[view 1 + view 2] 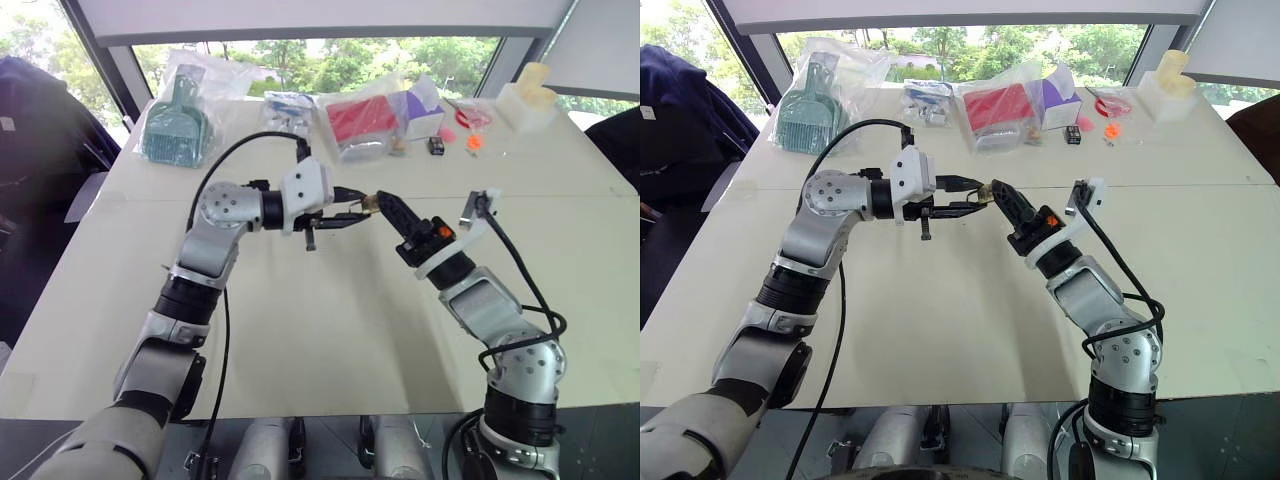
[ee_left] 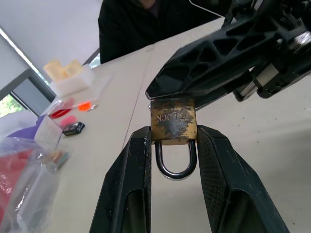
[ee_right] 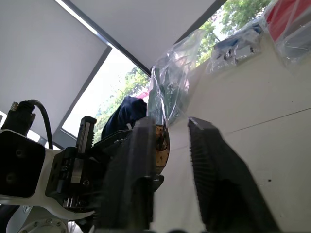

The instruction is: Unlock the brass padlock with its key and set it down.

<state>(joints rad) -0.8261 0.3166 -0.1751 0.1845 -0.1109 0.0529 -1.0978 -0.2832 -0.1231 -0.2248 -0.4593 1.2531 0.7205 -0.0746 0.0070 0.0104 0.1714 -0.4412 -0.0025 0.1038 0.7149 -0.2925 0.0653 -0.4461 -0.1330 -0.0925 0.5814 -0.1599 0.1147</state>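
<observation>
The robot is holding both arms up over the pale table [image 1: 330, 330], with the two claws meeting in the air. The left claw [image 2: 175, 141] is gripping the small brass padlock with a worn yellow body and a thin silvery shackle loop [image 2: 173, 122]; its two black fingers [image 2: 133, 165] are pressing the body from both sides, and the shackle is hanging back toward the wrist, between the fingers. So the padlock is not on the table, it is raised well above it.

The right claw [image 1: 385, 205] is coming from the other side, and its black tip is touching the end of the padlock body away from the shackle. In its own wrist view the two fingers are standing a little apart at the tips, with the padlock just beside one finger. I cannot see a key anywhere between them, so I cannot tell if this claw is holding one.

I think the risk is here: the lock is tiny, and the left claw is holding only its smooth sides. If the right claw is pushing or twisting off-line, the padlock could rotate in the grip or slip out and fall on the table. Also a badly aligned key could miss the keyhole.
</observation>
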